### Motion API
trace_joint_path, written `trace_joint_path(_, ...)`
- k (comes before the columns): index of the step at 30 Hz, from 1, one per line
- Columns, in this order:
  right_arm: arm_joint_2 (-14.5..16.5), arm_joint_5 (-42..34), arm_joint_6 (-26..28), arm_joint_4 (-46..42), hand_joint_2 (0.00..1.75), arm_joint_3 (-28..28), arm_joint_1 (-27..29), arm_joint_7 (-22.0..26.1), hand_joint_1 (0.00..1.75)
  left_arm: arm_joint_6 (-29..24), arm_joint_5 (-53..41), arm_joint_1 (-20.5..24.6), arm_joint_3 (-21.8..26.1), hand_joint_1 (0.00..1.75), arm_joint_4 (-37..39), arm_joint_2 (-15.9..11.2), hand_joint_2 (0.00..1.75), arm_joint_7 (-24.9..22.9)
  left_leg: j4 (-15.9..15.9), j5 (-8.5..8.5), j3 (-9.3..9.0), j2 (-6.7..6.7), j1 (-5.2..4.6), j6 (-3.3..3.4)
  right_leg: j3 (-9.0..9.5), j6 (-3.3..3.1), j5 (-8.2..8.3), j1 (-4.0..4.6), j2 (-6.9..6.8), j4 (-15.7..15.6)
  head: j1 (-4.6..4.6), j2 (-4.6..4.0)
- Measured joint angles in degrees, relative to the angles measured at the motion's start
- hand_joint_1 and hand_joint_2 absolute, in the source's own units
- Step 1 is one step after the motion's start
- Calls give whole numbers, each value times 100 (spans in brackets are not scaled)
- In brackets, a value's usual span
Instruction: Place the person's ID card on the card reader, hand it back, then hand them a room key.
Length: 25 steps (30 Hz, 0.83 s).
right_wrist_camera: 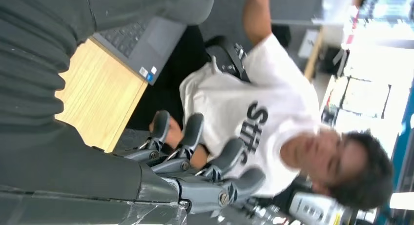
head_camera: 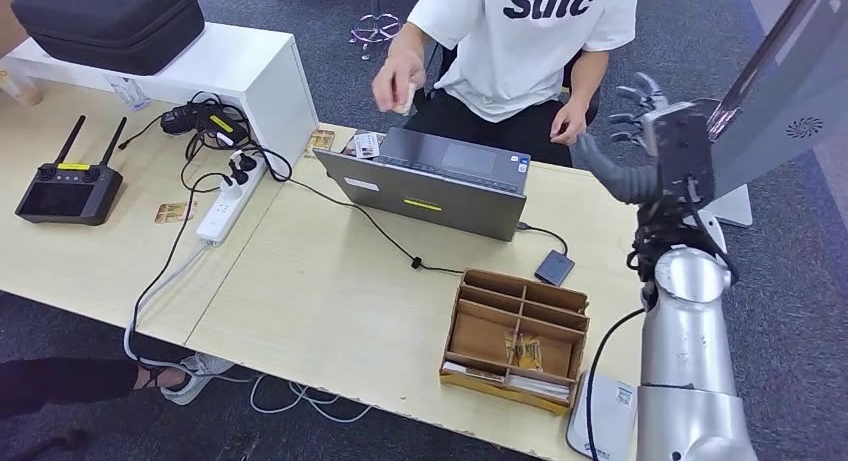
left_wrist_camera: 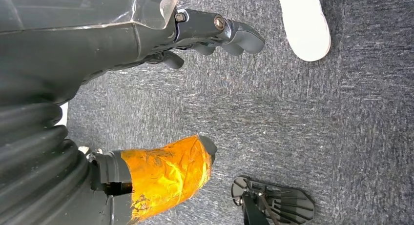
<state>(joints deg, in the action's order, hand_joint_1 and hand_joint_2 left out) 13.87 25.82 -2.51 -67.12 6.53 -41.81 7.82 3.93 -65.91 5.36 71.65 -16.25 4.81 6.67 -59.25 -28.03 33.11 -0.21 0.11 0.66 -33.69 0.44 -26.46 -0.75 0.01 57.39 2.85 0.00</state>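
A light wooden table [head_camera: 330, 291] is carrying a grey laptop [head_camera: 435, 181]. A person in a white T-shirt [head_camera: 520, 41] is holding a small pale card [head_camera: 402, 105]. The right hand [head_camera: 640, 111] is reaching toward them, fingers [right_wrist_camera: 193, 130] spread, empty. The left hand [left_wrist_camera: 195, 34] is hanging over carpet, fingers loosely apart, empty.

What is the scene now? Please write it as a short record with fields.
person: seated behind the desk in a white T-shirt, one raised hand holding a small pale item, too small to identify
right hand: raised toward the person, fingers apart, holding nothing
left hand: hanging over the carpet, holding nothing
laptop: open on the desk
cardboard organizer: near desk edge, papers in it
small dark device: cabled to the laptop, nothing on it
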Motion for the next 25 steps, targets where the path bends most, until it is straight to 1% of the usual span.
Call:
trace_joint_path(3,-202,-324,229,-45,0,707,59,92,0,-1,-7,-2,-14,0,5,0,175,-6,-2,-1,0,-4,-2,2,2,1,0,0,-4,-4,0,0)
trace_joint_path(5,-448,-519,353,38,0,1261,113,243,0,-1,-7,-5,-20,0,6,-3,175,-7,-2,-3,0,-12,-3,5,7,2,0,0,-13,-8,0,0)
trace_joint_path(7,-739,-757,369,264,0,1860,192,498,0,-1,-7,-10,-21,0,7,-11,175,-6,-3,-4,2,-25,-3,7,11,4,-1,0,-25,-12,-1,0)
trace_joint_path(9,-1071,-1076,251,639,0,2442,306,810,0,-4,-1,-18,-21,0,8,-25,175,3,-3,-8,1,-34,-3,12,14,6,-3,1,-32,-18,1,0)
trace_joint_path(10,-1272,-1326,102,914,0,2741,397,972,0,-9,10,-21,-21,0,8,-32,175,22,-3,-10,0,-39,-2,16,18,8,-4,3,-36,-24,1,0)
trace_joint_path(12,-1742,-1945,-423,1669,0,3346,680,1284,0,-19,43,-27,-20,0,8,-42,175,86,-3,-15,-4,-59,2,23,35,18,-12,11,-56,-36,-1,0)
trace_joint_path(14,-2186,-2535,-1004,2479,87,3912,1112,1366,0,-21,76,-50,-20,0,8,-46,175,162,-2,-21,-4,-87,6,29,49,31,-24,16,-85,-43,-1,0)
trace_joint_path(16,-2464,-2920,-1425,3169,175,4417,1668,1264,0,-18,103,-88,-20,0,8,-54,175,226,-1,-33,-2,-102,8,31,54,34,-38,18,-99,-42,-1,-1)
trace_joint_path(18,-2573,-3002,-1712,3740,175,4799,2293,1174,0,0,139,-116,-19,0,8,-61,175,282,1,-49,-3,-102,10,31,55,29,-52,21,-100,-40,1,-1)
trace_joint_path(21,-2518,-2847,-1728,4381,175,5053,3090,896,0,55,207,-129,-16,0,8,-61,175,358,7,-66,-7,-90,12,26,55,15,-68,23,-93,-35,2,0)
trace_joint_path(22,-2463,-2804,-1664,4541,175,5093,3281,832,4,70,219,-131,-15,44,8,-61,175,376,10,-69,-9,-82,13,23,53,13,-71,23,-86,-33,2,0)
trace_joint_path(24,-2361,-2757,-1563,4798,175,5158,3541,767,92,87,228,-133,-14,131,8,-62,175,397,16,-71,-17,-59,13,18,51,11,-72,22,-64,-32,4,0)
trace_joint_path(25,-2340,-2750,-1542,4854,175,5172,3590,752,122,90,230,-133,-13,175,8,-63,175,402,17,-72,-20,-53,12,16,50,11,-73,21,-58,-32,4,0)
